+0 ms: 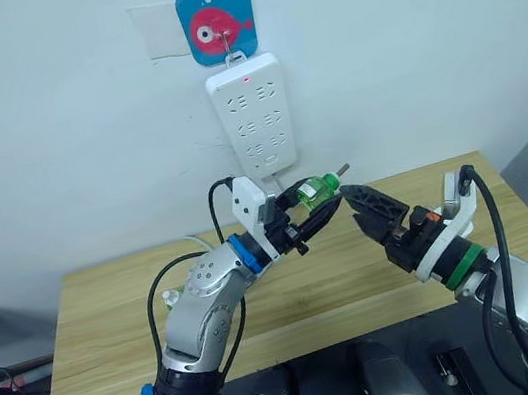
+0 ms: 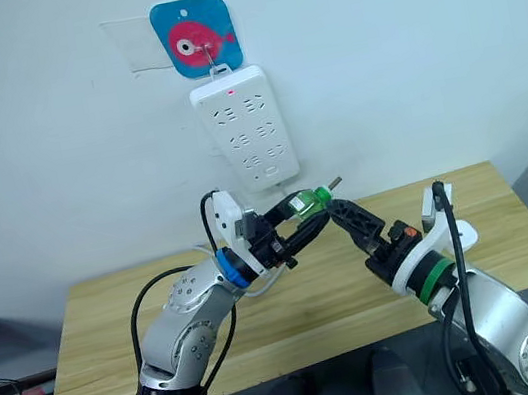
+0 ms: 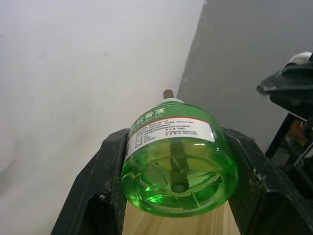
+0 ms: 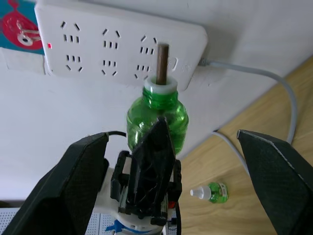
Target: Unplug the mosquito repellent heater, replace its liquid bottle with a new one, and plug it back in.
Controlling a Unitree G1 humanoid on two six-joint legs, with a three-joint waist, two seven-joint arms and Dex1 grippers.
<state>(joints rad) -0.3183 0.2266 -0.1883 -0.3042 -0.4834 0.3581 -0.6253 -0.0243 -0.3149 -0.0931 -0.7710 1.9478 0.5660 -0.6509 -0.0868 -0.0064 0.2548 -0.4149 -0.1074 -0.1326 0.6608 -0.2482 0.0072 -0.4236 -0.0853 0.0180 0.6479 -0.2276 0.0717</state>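
My left gripper (image 1: 321, 198) is shut on a green liquid bottle (image 1: 320, 188), held in the air in front of the wall just below the power strip. The bottle's white neck and brown wick point toward the right gripper. In the left wrist view the bottle (image 3: 178, 161) sits squeezed between both black fingers (image 3: 95, 191). My right gripper (image 1: 359, 208) hovers just right of the bottle's neck, open, its fingers (image 4: 73, 181) spread wide with nothing between them. A second green bottle (image 4: 213, 192) with a white cap stands on the table. The mosquito repellent heater is out of view.
A long white power strip (image 1: 252, 115) with a red light hangs on the wall from a blue fish hook (image 1: 217, 23); its cable (image 4: 274, 78) runs down to the wooden table (image 1: 105, 336). The wall is close behind both grippers.
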